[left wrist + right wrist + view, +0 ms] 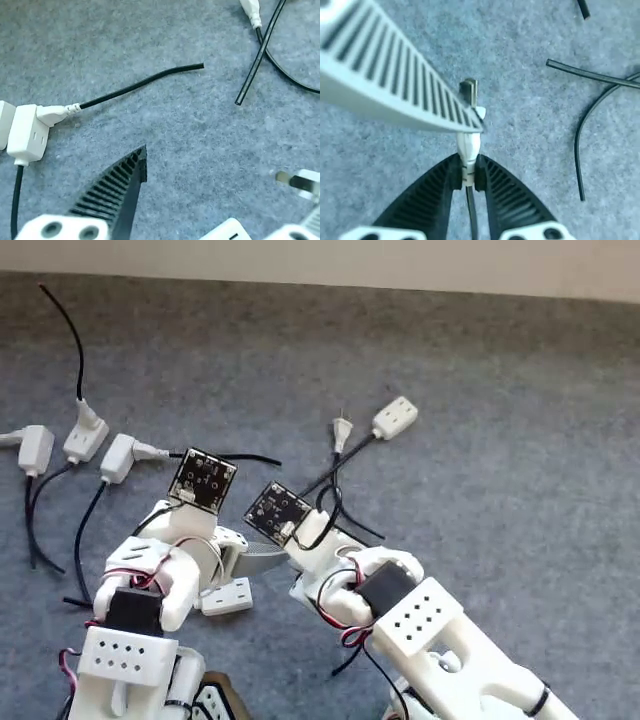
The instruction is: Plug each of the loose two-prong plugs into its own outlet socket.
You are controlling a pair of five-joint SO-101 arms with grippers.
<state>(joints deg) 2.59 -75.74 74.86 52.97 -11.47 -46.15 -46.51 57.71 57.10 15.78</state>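
Note:
My right gripper [467, 167] is shut on the body of a white two-prong plug [469, 142], prongs pointing away over the carpet. Those prongs [297, 181] also show in the left wrist view. My left gripper [225, 190] stands open wide, its black finger [120, 185] on one side and its pale ribbed finger [395, 75] crossing just in front of the held plug. A white outlet socket [228, 597] lies on the carpet by the left arm's wrist. Another loose plug [342, 430] and a socket [395, 417] lie farther out.
At the far left lie three white sockets [35, 448] [85, 440] [118, 457]; the third has a plug [52, 114] in it with a short black cable [145, 80]. Black cables [580, 130] loop across the grey carpet between and beyond the arms.

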